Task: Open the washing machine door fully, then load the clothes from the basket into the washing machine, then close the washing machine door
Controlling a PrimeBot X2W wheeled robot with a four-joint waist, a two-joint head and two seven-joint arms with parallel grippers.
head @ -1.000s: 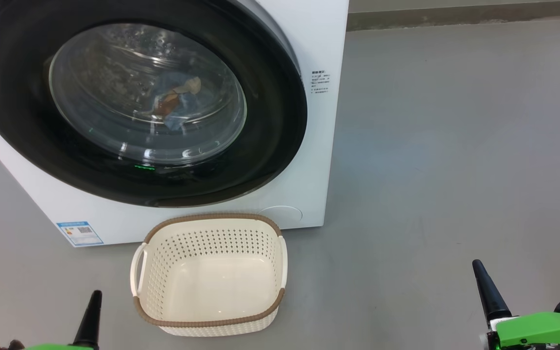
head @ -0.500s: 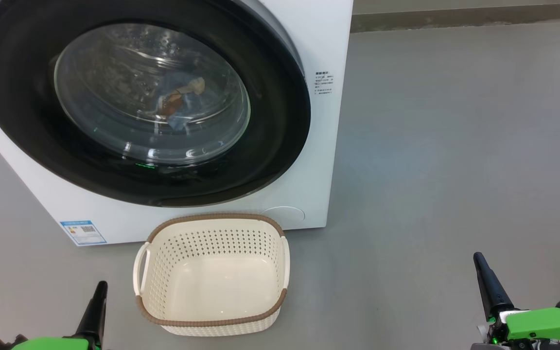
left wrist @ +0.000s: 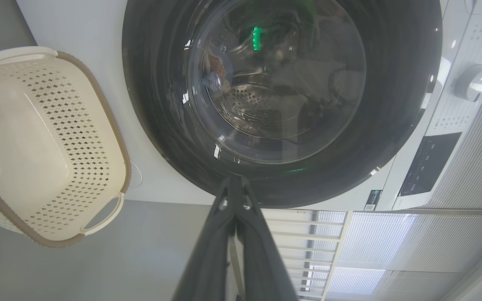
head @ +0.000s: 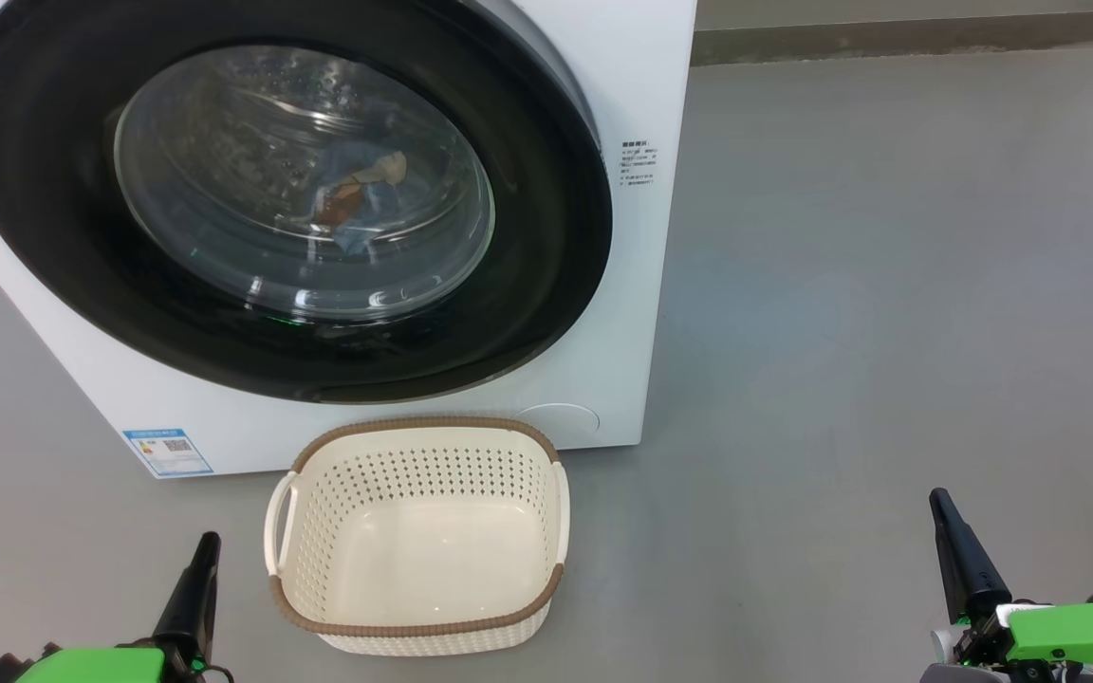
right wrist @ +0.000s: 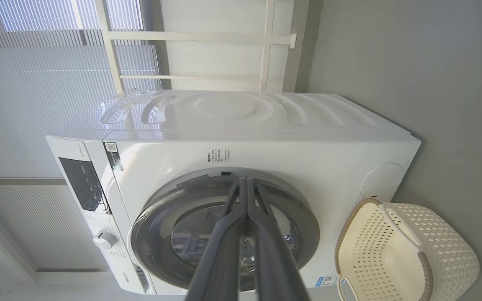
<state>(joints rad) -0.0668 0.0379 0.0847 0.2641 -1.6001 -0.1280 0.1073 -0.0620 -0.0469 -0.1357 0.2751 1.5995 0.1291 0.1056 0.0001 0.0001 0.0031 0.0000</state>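
Note:
The white washing machine (head: 646, 237) stands ahead with its black-rimmed round door (head: 537, 285) shut against the front. Through the glass I see light-blue clothes (head: 357, 194) with an orange-brown patch lying in the drum. The cream basket (head: 414, 424) sits on the floor right in front of the machine, with nothing in it. My left gripper (head: 208, 543) is shut, low at the left beside the basket. My right gripper (head: 937, 498) is shut, far to the right over bare floor. In the wrist views the left gripper (left wrist: 234, 179) and right gripper (right wrist: 245, 180) both point at the door, fingers pressed together.
Grey floor (head: 888, 285) stretches open to the right of the machine. The machine's control panel (left wrist: 427, 163) and dial (left wrist: 475, 81) sit above the door. A white-framed window with blinds (right wrist: 57, 62) stands behind the machine.
The head view has shifted slightly, so machine and basket sit a little further right. Both shut grippers have come up a little higher into the view; the left shows more.

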